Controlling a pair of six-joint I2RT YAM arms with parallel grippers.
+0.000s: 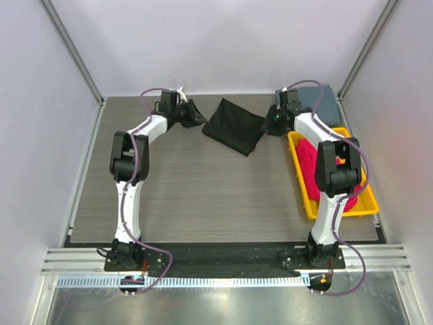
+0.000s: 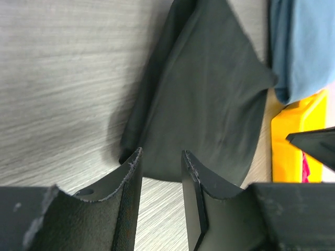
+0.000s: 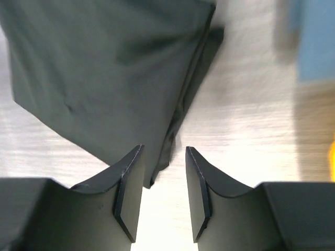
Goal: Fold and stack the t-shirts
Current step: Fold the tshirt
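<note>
A folded black t-shirt (image 1: 233, 126) lies at the back middle of the table. My left gripper (image 1: 197, 116) sits just left of it, open, with only bare table between its fingers (image 2: 131, 172); the black t-shirt (image 2: 209, 94) lies just beyond the tips. My right gripper (image 1: 271, 124) is at the shirt's right edge, open too. In its wrist view the black t-shirt (image 3: 99, 68) ends in a loose corner beside the left fingertip (image 3: 133, 162), not pinched. A slate grey-blue t-shirt (image 1: 323, 101) lies folded at the back right. Magenta-red t-shirts (image 1: 312, 169) fill the yellow tray.
The yellow tray (image 1: 302, 183) stands along the right side of the table, under the right arm. The grey-blue t-shirt (image 2: 303, 47) and the tray's corner (image 2: 296, 141) show past the black shirt in the left wrist view. Walls enclose the table.
</note>
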